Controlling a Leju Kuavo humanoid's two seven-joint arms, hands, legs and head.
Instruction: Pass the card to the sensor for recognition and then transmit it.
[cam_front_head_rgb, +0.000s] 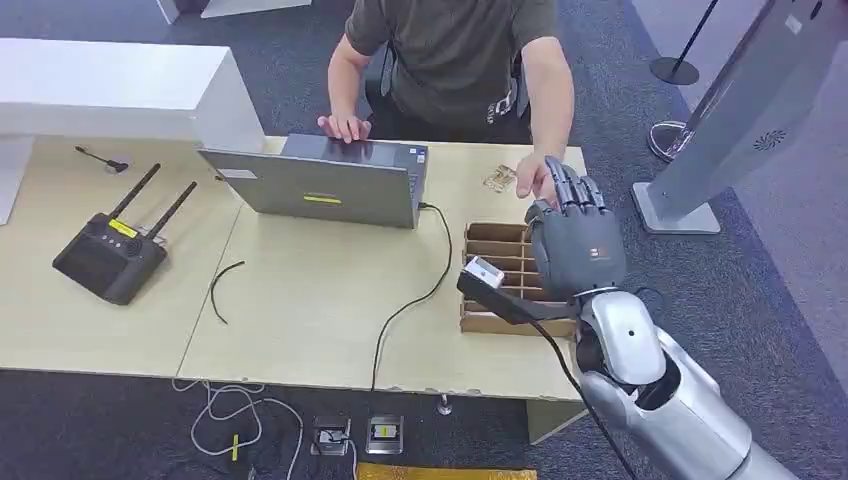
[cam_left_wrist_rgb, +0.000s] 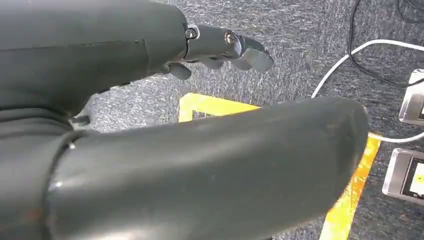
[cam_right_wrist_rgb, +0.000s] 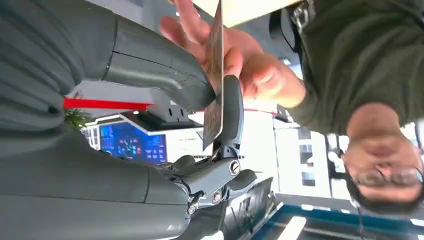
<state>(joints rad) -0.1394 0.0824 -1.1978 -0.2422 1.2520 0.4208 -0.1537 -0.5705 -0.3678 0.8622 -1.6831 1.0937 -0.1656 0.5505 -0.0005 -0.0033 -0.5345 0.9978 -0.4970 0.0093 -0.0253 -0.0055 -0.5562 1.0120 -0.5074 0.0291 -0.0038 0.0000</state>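
Dark grey carpet surrounds a pale wooden table (cam_front_head_rgb: 300, 300) where the handover is taking place at the far right corner. Raised above that corner, the right hand (cam_front_head_rgb: 575, 235) pinches a thin card (cam_right_wrist_rgb: 216, 75) edge-on between its thick grey thumb and a dark finger (cam_right_wrist_rgb: 231, 110), the remaining fingers extended upward; holding it upright and out past the table edge seems meant to offer a free edge for someone else to take. A person's hand (cam_right_wrist_rgb: 240, 60) is already against the far side of the card, fingers spread behind it, so the transmit step looks to be in progress, though whether the person has a grip on it cannot be told. Just under the right hand sits a brown cardboard box with divided slots (cam_front_head_rgb: 505, 265), and from the right wrist juts a small white camera block on a black cabled mount. Further off, the person's other hand rests on a grey laptop (cam_front_head_rgb: 320, 185), probably checking the reading. The left hand (cam_left_wrist_rgb: 200, 150) hangs over the carpet, fingers loosely extended, holding nothing.
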